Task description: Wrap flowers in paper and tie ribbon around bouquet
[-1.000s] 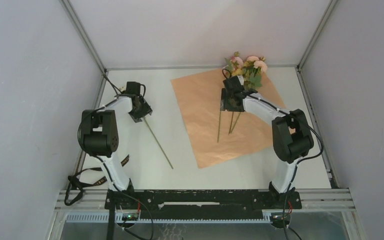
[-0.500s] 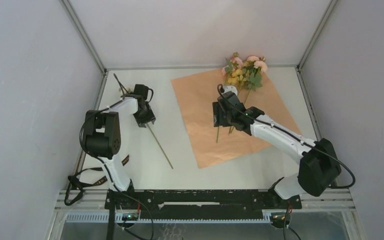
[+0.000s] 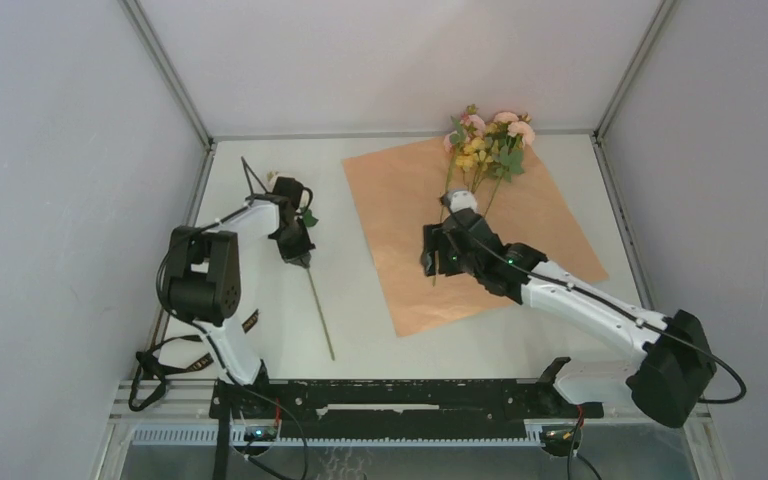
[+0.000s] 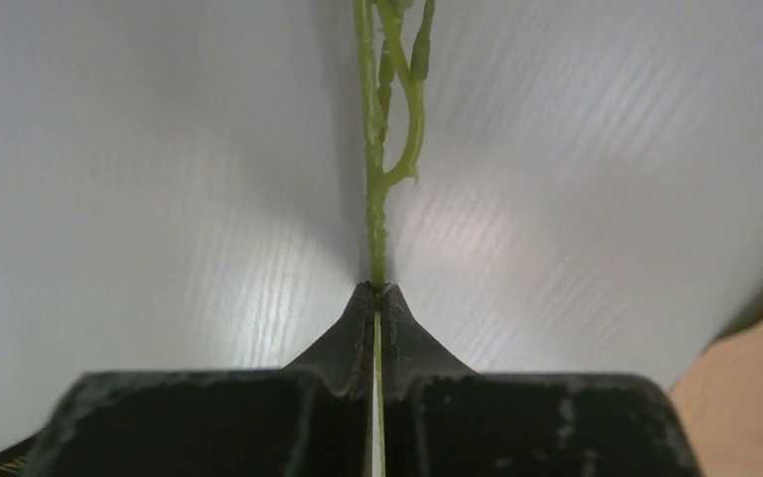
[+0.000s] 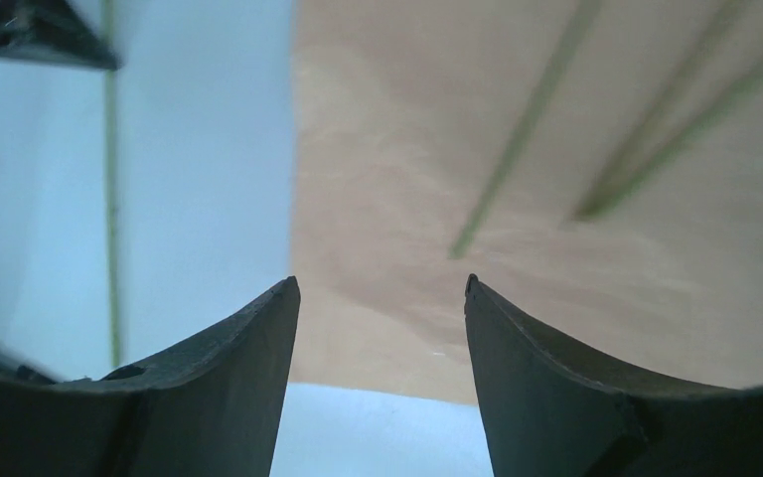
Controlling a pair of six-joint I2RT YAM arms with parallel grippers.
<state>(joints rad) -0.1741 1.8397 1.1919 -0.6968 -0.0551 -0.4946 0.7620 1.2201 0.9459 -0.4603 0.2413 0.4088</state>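
Green, thin, long flower stalk pinched in closed left end effector, near left edge of counter, long axis far-to-near. To its right, apart: large tan-orange kraft paper sheet carrying pink and yellow flowers, stalks roughly parallel. Right end effector spread wide, empty, above sheet's near left part.

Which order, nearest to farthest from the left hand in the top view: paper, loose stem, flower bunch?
1. Loose stem, left side, pinched in the shut left hand.
2. Paper, to the hand's right.
3. Flower bunch, at the paper's far edge, farthest right.
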